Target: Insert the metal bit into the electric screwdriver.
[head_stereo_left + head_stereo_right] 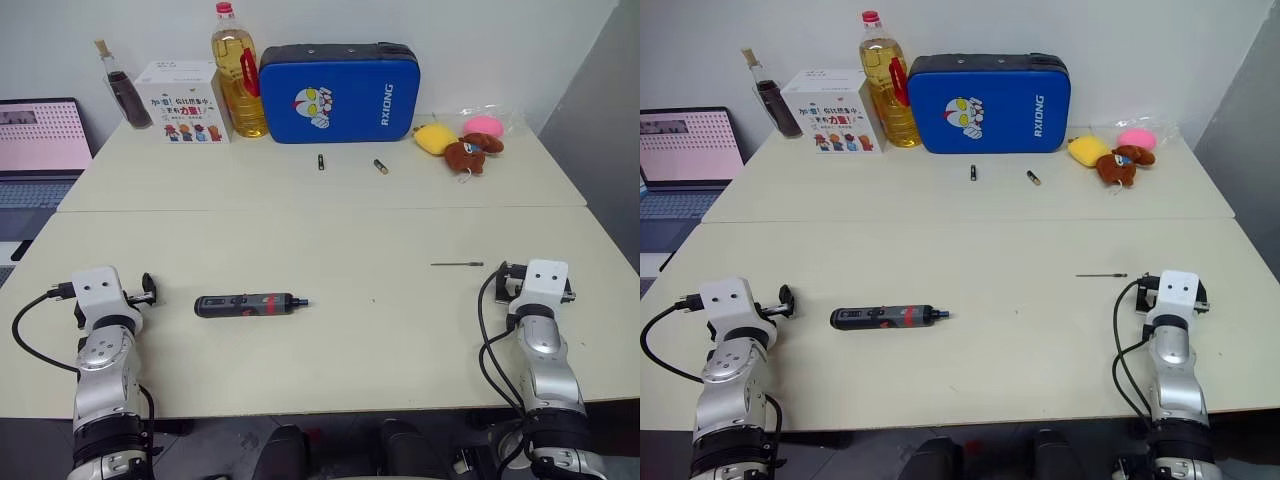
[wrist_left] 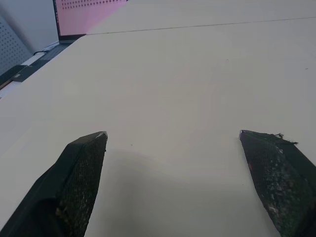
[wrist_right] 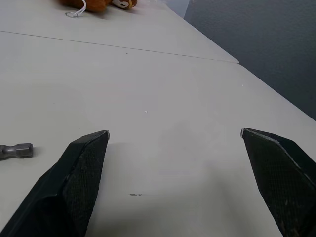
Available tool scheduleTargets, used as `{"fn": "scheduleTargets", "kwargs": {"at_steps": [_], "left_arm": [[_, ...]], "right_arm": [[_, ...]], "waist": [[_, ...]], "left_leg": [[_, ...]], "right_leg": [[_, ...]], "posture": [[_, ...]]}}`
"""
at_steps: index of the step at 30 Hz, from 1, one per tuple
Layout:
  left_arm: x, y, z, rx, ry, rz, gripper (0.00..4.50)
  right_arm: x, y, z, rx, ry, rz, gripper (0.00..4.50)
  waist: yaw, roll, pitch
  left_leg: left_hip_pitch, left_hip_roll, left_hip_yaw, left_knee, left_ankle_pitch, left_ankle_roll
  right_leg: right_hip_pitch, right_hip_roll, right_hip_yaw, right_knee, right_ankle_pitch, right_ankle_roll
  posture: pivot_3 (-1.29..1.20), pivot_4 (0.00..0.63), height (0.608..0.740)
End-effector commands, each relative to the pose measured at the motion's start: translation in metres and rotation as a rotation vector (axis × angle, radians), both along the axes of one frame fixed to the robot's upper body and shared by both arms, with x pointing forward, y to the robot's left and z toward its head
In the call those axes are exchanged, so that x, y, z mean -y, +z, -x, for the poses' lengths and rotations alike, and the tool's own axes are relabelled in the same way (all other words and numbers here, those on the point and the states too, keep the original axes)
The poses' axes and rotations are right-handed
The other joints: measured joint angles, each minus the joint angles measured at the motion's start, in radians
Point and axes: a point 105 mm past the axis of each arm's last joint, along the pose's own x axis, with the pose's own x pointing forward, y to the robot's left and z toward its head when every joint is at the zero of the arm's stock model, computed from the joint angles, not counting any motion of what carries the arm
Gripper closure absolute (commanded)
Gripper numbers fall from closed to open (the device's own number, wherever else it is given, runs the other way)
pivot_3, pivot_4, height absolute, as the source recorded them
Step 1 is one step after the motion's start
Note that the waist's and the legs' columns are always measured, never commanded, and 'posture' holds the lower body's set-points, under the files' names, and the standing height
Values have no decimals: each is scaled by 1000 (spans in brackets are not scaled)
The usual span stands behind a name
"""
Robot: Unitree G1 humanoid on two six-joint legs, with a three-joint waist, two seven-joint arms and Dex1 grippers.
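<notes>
1. Nothing done yet, by my read: the bit isn't in the tool and neither part is held.
2. Electric screwdriver (image 1: 250,304), a slim dark grey pen-shaped tool w/ red band and narrow black nose, lies flat on the cream table (image 1: 360,220), nose toward the robot's right, just beside the left gripper (image 2: 173,143).
3. Metal bit (image 1: 457,264), a thin straight dark grey rod, lies flat well apart from the tool, near the right gripper (image 3: 175,140); its hex end shows in the right wrist view.
4. Left gripper: fingers spread wide, empty, over bare tabletop.
5. Right gripper: also spread wide, empty.
6. Left to do: pick up both, line up bit w/ nose, push in.
</notes>
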Motion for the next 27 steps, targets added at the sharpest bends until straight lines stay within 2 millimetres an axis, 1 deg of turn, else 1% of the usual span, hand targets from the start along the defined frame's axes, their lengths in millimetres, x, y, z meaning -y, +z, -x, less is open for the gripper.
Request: {"fn": "scheduleTargets", "kwargs": {"at_steps": [1,4,8,11,13,14,15,16,17,20,21,22,23,25,27], "left_arm": [[-2,18,-1,51,-10,-29,8],[-3,19,-1,58,-8,-24,8],[-5,25,0,65,-21,-17,8],[0,43,-7,92,-131,5,8],[3,55,-11,94,-196,2,8],[9,67,-17,96,-276,1,8],[18,82,-24,91,-381,-8,8],[24,92,-28,84,-453,-14,8],[30,100,-32,62,-522,-26,8],[53,117,-38,-17,-732,-92,8],[69,125,-39,-69,-858,-138,8],[84,128,-37,-130,-971,-176,8],[92,129,-35,-175,-1042,-198,8],[123,126,-26,-349,-1286,-283,8],[139,119,-18,-497,-1439,-339,8]], "right_arm": [[6,15,0,49,-14,29,0],[6,16,1,53,-15,28,0],[5,21,0,68,8,35,0],[-1,31,-3,75,96,34,0],[-10,38,-4,87,178,16,0],[-21,46,-3,99,277,-15,0],[-36,55,-1,104,399,-41,0],[-46,61,2,103,485,-58,0],[-55,67,5,96,562,-62,0],[-74,75,14,50,735,-32,0],[-84,79,20,28,827,-5,0],[-95,81,26,2,920,14,0],[-102,83,30,-17,980,26,0],[-131,81,52,-112,1223,37,0],[-149,76,71,-189,1388,46,0]], "waist": [[0,0,0],[0,0,0],[0,0,0],[0,0,1],[-2,0,2],[-2,1,2],[0,1,4],[0,1,4],[0,1,4],[0,2,6],[0,2,6],[0,2,7],[-1,3,8],[-2,4,9],[-2,3,10]], "left_leg": [[0,0,0,0,0,0],[0,0,0,0,0,0],[0,0,0,0,0,0],[0,0,0,0,0,0],[0,0,0,0,0,0],[0,0,0,0,0,0],[0,0,0,0,0,0],[-1,0,-1,0,0,0],[-1,-1,-1,0,0,0],[-1,-1,-1,0,0,0],[-1,-1,0,0,0,0],[0,-1,0,0,0,0],[-1,-2,0,0,0,0],[0,-2,1,-1,0,0],[-1,-4,1,-1,0,0]], "right_leg": [[0,0,0,0,0,0],[0,0,0,0,0,0],[0,0,0,0,0,0],[0,0,0,0,0,0],[0,1,0,0,0,0],[0,1,0,0,0,0],[0,1,0,0,0,0],[0,1,-1,0,0,0],[0,2,-2,0,0,0],[0,3,-2,-1,0,0],[0,3,-3,-1,0,0],[0,3,-2,-1,0,0],[-1,3,-3,-2,0,0],[-1,3,-3,-2,-1,0],[-1,6,-3,-3,-1,0]], "posture": [[0,150,740],[0,150,740],[0,150,740],[0,150,740],[0,150,740],[0,150,740],[0,150,740],[0,150,740],[0,150,740],[0,150,740],[0,150,740],[0,150,740],[0,150,740],[0,150,740],[0,150,740]]}}
